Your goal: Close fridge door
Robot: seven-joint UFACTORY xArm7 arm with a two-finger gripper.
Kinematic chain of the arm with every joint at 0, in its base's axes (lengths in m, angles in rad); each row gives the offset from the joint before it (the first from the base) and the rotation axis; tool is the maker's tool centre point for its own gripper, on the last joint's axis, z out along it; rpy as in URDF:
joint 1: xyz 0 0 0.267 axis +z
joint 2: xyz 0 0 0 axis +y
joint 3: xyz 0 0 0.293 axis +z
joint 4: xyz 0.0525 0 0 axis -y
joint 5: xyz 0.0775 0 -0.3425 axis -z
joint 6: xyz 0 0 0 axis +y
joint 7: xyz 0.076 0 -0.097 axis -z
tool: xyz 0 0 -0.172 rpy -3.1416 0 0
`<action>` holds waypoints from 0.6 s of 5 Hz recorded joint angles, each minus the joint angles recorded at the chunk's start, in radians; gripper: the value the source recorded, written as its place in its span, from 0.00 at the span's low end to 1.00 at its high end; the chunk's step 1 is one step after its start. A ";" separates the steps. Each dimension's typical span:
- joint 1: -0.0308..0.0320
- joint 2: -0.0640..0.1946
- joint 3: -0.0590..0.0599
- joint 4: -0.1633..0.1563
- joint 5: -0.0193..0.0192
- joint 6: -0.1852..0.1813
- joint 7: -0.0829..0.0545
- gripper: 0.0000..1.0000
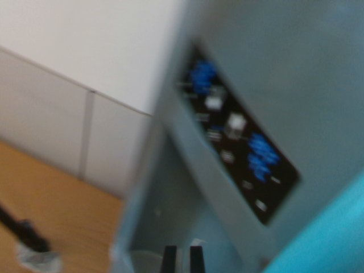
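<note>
The wrist view is blurred by motion. A grey-blue fridge door (284, 62) fills the upper right, tilted across the picture. It carries a black label (239, 142) with blue and white marks. Below the label lies a shadowed grey recess in the door (170, 199); I cannot tell how far the door stands ajar. My gripper (182, 260) shows at the bottom edge as two black fingertips (169, 259) close together, a thin gap between them and nothing held. They sit just in front of that grey recess; contact cannot be judged.
A bright cyan surface (327, 239) cuts across the bottom right corner. White wall panels (68, 114) stand at the wrist view's left above a wooden surface (62, 199). A black object on a whitish lump (28, 242) lies at the lower left.
</note>
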 joint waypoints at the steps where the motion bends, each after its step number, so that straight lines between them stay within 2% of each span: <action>1: 0.0000 0.000 0.000 0.000 0.0000 0.000 0.000 1.00; 2: -0.0146 0.008 -0.033 0.000 0.0000 0.000 0.000 1.00; 3: -0.0146 0.008 -0.033 0.000 0.0000 0.000 0.000 1.00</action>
